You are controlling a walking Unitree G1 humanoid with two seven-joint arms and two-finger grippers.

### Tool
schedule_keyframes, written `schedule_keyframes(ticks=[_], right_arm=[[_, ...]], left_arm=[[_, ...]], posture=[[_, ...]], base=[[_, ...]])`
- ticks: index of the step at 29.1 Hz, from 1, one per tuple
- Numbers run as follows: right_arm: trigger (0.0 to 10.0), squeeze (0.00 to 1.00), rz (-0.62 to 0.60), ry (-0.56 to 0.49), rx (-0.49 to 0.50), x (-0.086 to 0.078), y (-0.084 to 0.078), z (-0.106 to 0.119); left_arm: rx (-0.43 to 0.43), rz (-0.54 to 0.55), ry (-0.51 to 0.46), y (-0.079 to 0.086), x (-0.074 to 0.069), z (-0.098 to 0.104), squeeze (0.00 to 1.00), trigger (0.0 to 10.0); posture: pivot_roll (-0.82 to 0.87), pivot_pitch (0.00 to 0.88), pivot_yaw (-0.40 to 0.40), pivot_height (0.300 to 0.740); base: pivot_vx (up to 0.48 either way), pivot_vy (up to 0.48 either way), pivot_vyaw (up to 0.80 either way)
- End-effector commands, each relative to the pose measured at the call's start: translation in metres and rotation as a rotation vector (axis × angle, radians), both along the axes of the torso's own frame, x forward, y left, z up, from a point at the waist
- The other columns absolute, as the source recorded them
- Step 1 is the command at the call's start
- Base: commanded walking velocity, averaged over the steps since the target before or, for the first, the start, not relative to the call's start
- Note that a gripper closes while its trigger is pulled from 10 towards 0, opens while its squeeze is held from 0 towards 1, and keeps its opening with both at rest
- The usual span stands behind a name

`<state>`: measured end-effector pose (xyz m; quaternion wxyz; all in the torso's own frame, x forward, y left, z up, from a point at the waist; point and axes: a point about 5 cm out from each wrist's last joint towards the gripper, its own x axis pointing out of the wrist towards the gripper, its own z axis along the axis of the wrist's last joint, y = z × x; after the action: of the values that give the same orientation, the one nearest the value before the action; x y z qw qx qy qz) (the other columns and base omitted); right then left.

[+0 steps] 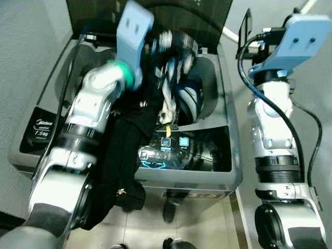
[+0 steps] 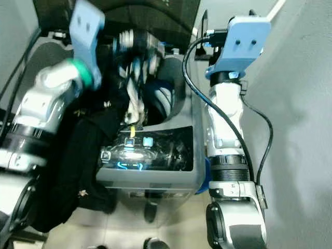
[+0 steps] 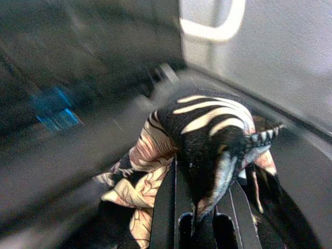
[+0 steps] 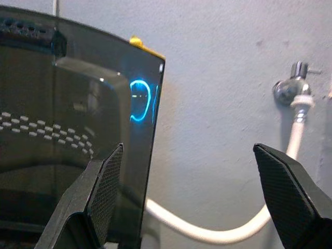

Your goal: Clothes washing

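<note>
Striped laundry (image 3: 207,129) is clamped in your left tool (image 3: 199,223) over the washing machine (image 1: 228,171) drum; loading seems underway. Next, lower and release it. Your right tool (image 4: 199,192) waits spread wide, empty, far right.

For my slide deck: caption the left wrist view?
Left gripper shut on striped garment above the washer.

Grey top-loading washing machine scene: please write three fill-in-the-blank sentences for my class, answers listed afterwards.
1. The grey top-loading washing machine's dark lid stands ____.
2. The left gripper is shut on a black-and-white ____ garment.
3. The right gripper's fingers are ____, facing the white hose.

Answers: open; striped; open
</note>
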<state>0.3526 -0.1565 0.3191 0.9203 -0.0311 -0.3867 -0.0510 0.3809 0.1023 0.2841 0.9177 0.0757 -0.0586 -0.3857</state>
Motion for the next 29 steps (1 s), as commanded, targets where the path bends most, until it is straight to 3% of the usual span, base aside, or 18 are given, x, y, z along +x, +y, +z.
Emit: schedule_keyframes(ticks=[1, 4, 5, 6, 7, 9, 12, 14, 15, 16, 17, 18, 19, 21, 22, 23, 25, 29], right_arm=[[10.0, 0.0, 0.015, 0.019, -0.006, 0.001, 0.004, -0.005], [10.0, 0.0, 0.029, 0.024, -0.012, 0.001, 0.007, -0.007], [10.0, 0.0, 0.036, 0.027, -0.019, 0.001, 0.011, -0.009], [10.0, 0.0, 0.036, 0.027, -0.019, 0.001, 0.011, -0.009], [10.0, 0.0, 0.045, 0.032, -0.023, 0.001, 0.013, -0.011], [10.0, 0.0, 0.045, 0.032, -0.023, 0.001, 0.013, -0.011], [10.0, 0.0, 0.065, 0.041, -0.027, 0.001, 0.018, -0.014], [10.0, 0.0, 0.065, 0.041, -0.027, 0.001, 0.018, -0.014], [10.0, 0.0, 0.082, 0.046, -0.028, 0.001, 0.021, -0.015], [10.0, 0.0, 0.082, 0.046, -0.028, 0.001, 0.021, -0.015], [10.0, 0.0, 0.106, 0.055, -0.029, 0.0, 0.026, -0.018], [10.0, 0.0, 0.106, 0.055, -0.029, 0.0, 0.026, -0.018], [10.0, 0.0, 0.133, 0.067, -0.034, -0.002, 0.032, -0.021], [10.0, 0.0, 0.133, 0.067, -0.034, -0.002, 0.032, -0.021], [10.0, 0.0, 0.161, 0.082, -0.04, -0.004, 0.038, -0.026], [10.0, 0.0, 0.161, 0.082, -0.04, -0.004, 0.038, -0.026], [10.0, 0.0, 0.201, 0.12, -0.042, -0.008, 0.043, -0.036], [10.0, 0.0, 0.213, 0.147, -0.03, -0.01, 0.042, -0.041]], left_arm=[[-0.011, -0.073, 0.009, -0.002, -0.005, 0.005, 0.0, 10.0], [0.013, -0.091, -0.002, 0.001, -0.009, 0.001, 0.0, 10.0], [0.012, -0.094, -0.043, 0.004, -0.013, 0.004, 1.0, 10.0], [0.012, -0.094, -0.043, 0.004, -0.013, 0.004, 1.0, 10.0], [0.008, -0.087, -0.106, 0.008, -0.019, 0.011, 1.0, 10.0], [0.008, -0.087, -0.106, 0.008, -0.019, 0.011, 1.0, 10.0], [0.008, -0.073, -0.195, 0.016, -0.036, 0.027, 1.0, 10.0], [0.008, -0.073, -0.195, 0.016, -0.036, 0.027, 1.0, 10.0], [0.021, -0.068, -0.227, 0.018, -0.047, 0.031, 1.0, 10.0], [0.021, -0.068, -0.227, 0.018, -0.047, 0.031, 1.0, 10.0], [0.057, -0.049, -0.281, 0.019, -0.06, 0.032, 1.0, 10.0], [0.057, -0.049, -0.281, 0.019, -0.06, 0.032, 1.0, 10.0], [0.066, -0.031, -0.317, 0.019, -0.072, 0.031, 1.0, 10.0], [0.066, -0.031, -0.317, 0.019, -0.072, 0.031, 1.0, 10.0], [0.054, -0.021, -0.335, 0.018, -0.085, 0.03, 0.0, 10.0], [0.054, -0.021, -0.335, 0.018, -0.085, 0.03, 0.0, 10.0], [0.006, -0.016, -0.338, 0.013, -0.11, 0.029, 0.0, 10.0], [-0.004, -0.001, -0.342, 0.013, -0.119, 0.029, 0.0, 10.0]], posture=[[0.07, 0.111, -0.015, 0.74], [0.07, 0.111, -0.014, 0.74], [0.08, 0.111, -0.014, 0.74], [0.08, 0.111, -0.014, 0.74], [0.08, 0.11, -0.017, 0.74], [0.08, 0.11, -0.017, 0.74], [0.09, 0.108, -0.016, 0.74], [0.09, 0.108, -0.016, 0.74], [0.09, 0.106, -0.016, 0.74], [0.09, 0.106, -0.016, 0.74], [0.1, 0.106, -0.017, 0.74], [0.1, 0.106, -0.017, 0.74], [0.1, 0.107, -0.018, 0.74], [0.1, 0.107, -0.018, 0.74], [0.11, 0.108, -0.021, 0.74], [0.11, 0.108, -0.021, 0.74], [0.11, 0.109, -0.027, 0.74], [0.12, 0.108, -0.031, 0.74]], base=[[0.0, 0.0, 0.0], [0.0, 0.0, 0.0], [0.0, 0.0, 0.0], [0.0, 0.0, 0.0], [0.0, 0.0, 0.0], [0.0, 0.0, 0.0], [0.0, 0.0, 0.0], [0.0, 0.0, 0.0], [0.0, 0.0, 0.0], [0.0, 0.0, 0.0], [0.0, 0.0, 0.0], [0.0, 0.0, 0.0], [0.0, 0.0, 0.0], [0.0, 0.0, 0.0], [0.0, 0.0, 0.0], [0.0, 0.0, 0.0], [0.0, 0.0, 0.0], [0.0, 0.0, 0.0]])
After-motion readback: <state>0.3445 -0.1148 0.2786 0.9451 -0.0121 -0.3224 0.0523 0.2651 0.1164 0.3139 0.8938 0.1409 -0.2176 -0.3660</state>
